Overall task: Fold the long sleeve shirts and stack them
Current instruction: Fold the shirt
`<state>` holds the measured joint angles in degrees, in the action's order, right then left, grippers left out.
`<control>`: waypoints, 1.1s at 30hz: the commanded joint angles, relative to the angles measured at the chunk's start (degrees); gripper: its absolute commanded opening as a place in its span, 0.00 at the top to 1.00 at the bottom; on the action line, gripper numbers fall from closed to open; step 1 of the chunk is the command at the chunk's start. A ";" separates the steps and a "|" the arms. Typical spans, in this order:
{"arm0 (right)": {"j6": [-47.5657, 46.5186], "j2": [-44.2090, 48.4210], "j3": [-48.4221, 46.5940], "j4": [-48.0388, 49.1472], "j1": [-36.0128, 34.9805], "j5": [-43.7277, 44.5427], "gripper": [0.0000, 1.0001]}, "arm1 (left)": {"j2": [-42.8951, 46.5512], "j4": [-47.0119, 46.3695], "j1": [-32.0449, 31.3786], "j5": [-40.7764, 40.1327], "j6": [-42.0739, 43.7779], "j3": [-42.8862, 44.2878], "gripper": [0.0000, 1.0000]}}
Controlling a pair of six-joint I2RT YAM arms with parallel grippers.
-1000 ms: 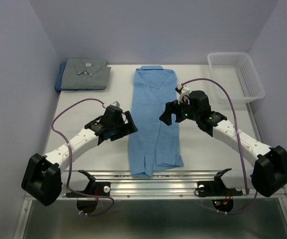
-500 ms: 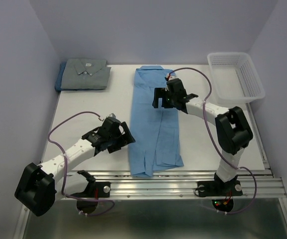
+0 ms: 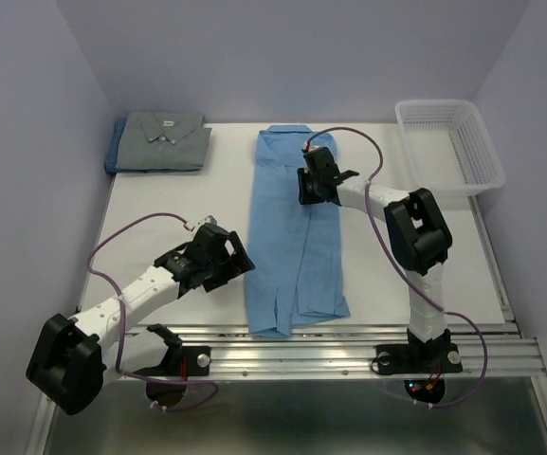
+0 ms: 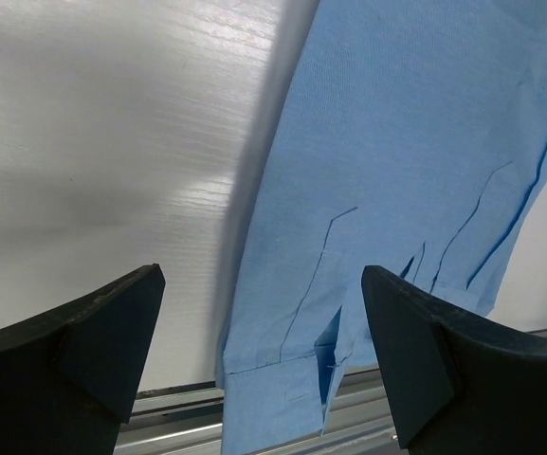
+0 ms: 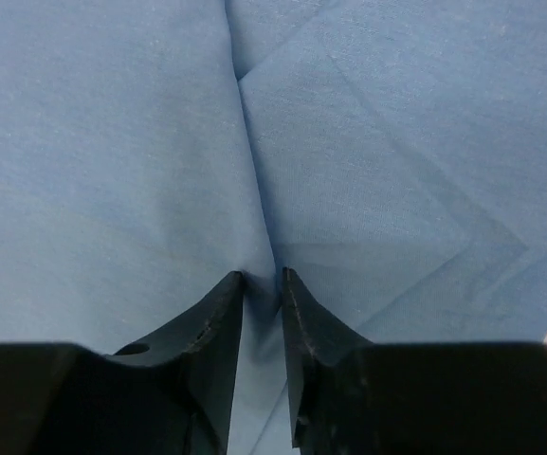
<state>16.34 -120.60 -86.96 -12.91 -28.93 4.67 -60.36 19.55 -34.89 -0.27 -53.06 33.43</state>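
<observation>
We are pinching the blue shirt (image 3: 292, 242) toward its far end with the right gripper (image 5: 262, 281) to fold it, the left gripper (image 4: 259, 284) hovering open.

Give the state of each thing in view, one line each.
light blue shirt, spread lengthwise, sides folded in.
grey shirt, folded, atop the darker blue shirt.
darker blue shirt, mostly hidden underneath.
basket, upright.
left gripper, open, holding nothing.
right gripper, pinching the light blue shirt.

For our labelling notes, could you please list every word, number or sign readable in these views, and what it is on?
None can be read.
The white neck label on the grey shirt is too small to read.
</observation>
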 commanded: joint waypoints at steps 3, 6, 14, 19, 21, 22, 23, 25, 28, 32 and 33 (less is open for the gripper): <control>-2.63 2.73 -3.22 -0.19 0.01 -4.23 0.99 | -1.16 0.31 -0.17 -2.28 0.06 2.43 0.01; -3.24 3.26 -6.46 -1.76 0.01 -4.23 0.99 | -2.48 -0.39 -0.26 -2.36 0.58 3.39 0.01; -2.80 3.27 -16.92 -11.69 0.01 -4.14 0.99 | -4.59 -1.53 -0.26 -1.92 0.59 4.45 0.01; -2.54 -0.16 -23.33 -16.70 0.01 -3.00 0.99 | -5.38 -1.62 -0.26 -1.31 0.85 5.41 0.01; -2.45 -2.26 -24.48 -17.94 0.01 -2.04 0.99 | -6.08 -1.53 -0.26 -0.87 1.29 5.59 0.01; -2.36 -2.88 -24.92 -19.07 0.01 -1.07 0.99 | -6.35 -1.45 -0.26 -0.70 1.29 5.77 0.01; -2.19 -3.41 -25.01 -19.35 0.01 1.20 0.99 | -6.87 -1.45 -0.26 -0.26 1.55 5.68 0.01; -1.93 -4.90 -25.10 -20.57 0.53 3.67 0.85 | -7.32 -1.10 -0.26 0.01 1.64 5.33 0.01; -1.92 -6.31 -25.46 -22.68 1.06 5.79 0.80 | -7.93 -0.65 -0.26 2.55 1.82 4.19 0.01; -2.01 -7.28 -22.38 -22.69 1.07 8.59 0.72 | -9.16 -1.62 -1.05 4.40 1.73 2.96 0.01; -2.01 -7.63 -21.94 -22.69 1.07 9.48 0.69 | -9.51 -2.14 -1.40 4.49 1.56 2.87 0.01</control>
<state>14.26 -128.16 -109.86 -33.95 -28.36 9.19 -68.99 18.28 -35.07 2.24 -52.07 36.99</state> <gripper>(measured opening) 0.272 0.986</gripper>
